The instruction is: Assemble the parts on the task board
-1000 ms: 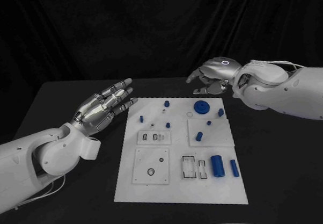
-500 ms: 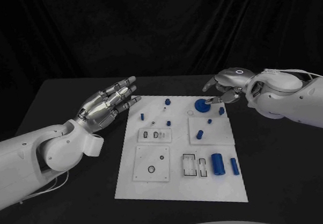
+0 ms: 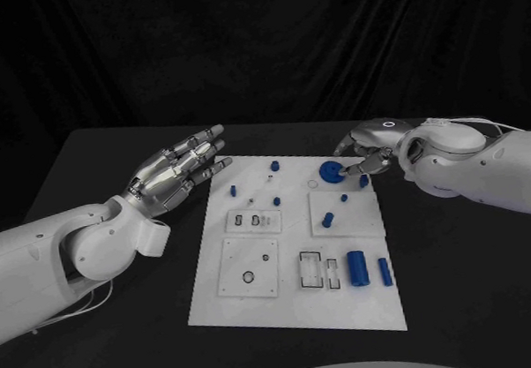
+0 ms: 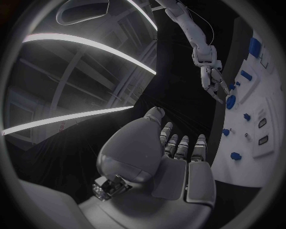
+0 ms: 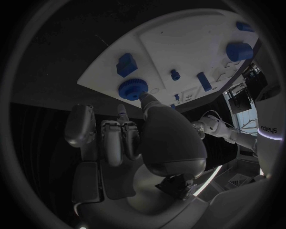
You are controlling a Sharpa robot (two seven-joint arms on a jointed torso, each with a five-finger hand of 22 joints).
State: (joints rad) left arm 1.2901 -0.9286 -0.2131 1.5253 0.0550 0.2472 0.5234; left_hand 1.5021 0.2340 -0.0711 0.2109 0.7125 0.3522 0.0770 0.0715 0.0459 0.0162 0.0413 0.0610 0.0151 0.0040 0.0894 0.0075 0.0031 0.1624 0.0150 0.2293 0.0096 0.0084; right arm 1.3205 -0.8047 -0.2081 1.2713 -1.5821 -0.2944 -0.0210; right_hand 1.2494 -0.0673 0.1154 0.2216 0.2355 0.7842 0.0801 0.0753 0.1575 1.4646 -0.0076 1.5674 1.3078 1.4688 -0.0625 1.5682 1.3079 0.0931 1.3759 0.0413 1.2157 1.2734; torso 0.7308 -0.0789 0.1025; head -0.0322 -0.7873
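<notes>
One white task board (image 3: 294, 274) lies on a black table (image 3: 481, 285).

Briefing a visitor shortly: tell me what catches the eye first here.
The white task board lies mid-table, dotted with small blue parts. At its far edge the right hand reaches a fingertip to the round blue gear. The left hand hovers open beside the board's far left corner.

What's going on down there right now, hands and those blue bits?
Left hand open, hovering beside task board. Right hand fingertip at blue gear, nothing gripped. Nothing in the way.
</notes>
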